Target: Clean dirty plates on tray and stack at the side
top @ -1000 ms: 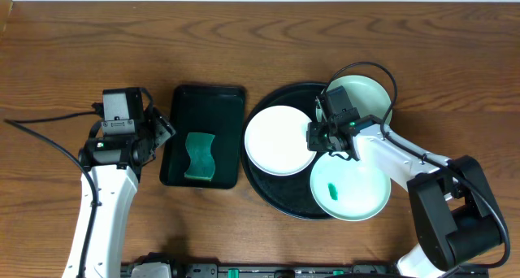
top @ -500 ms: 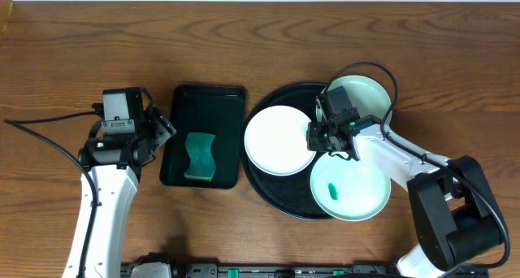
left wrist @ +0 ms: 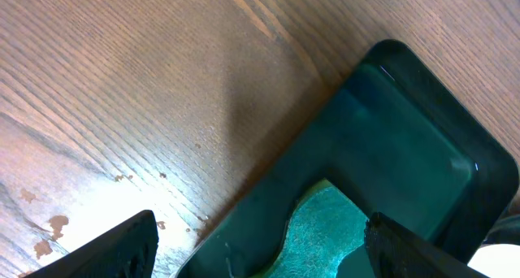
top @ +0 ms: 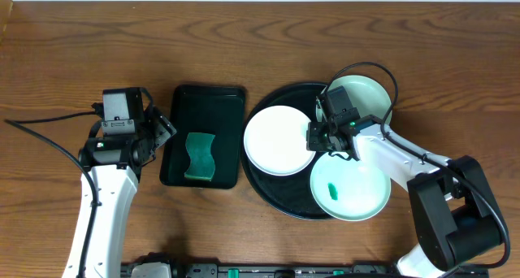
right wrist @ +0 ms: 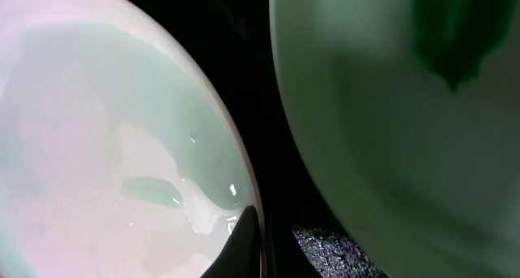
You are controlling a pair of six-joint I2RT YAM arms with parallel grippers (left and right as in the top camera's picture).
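The round black tray (top: pixel 266 191) holds three plates. A white plate (top: pixel 279 140) lies at its left, one mint-green plate (top: pixel 364 93) at the back and another (top: pixel 355 193) with a small green smear (top: pixel 332 190) at the front. My right gripper (top: pixel 314 137) is shut on the white plate's right rim. In the right wrist view the rim of the white plate (right wrist: pixel 106 132) runs between the two fingers of the gripper (right wrist: pixel 264 247), with a mint-green plate (right wrist: pixel 390 132) just beside it. My left gripper (top: pixel 166 130) hangs open, holding nothing.
A rectangular black tray (top: pixel 207 99) with a green sponge (top: pixel 199 156) lies left of the round tray. The left wrist view shows the sponge (left wrist: pixel 317 229) and tray (left wrist: pixel 406 132) below the open left gripper (left wrist: pixel 260 229). Bare wood table (top: pixel 65 58) surrounds everything.
The right gripper's jaws have closed the last bit onto the white plate's rim. Neither arm nor any plate has visibly shifted.
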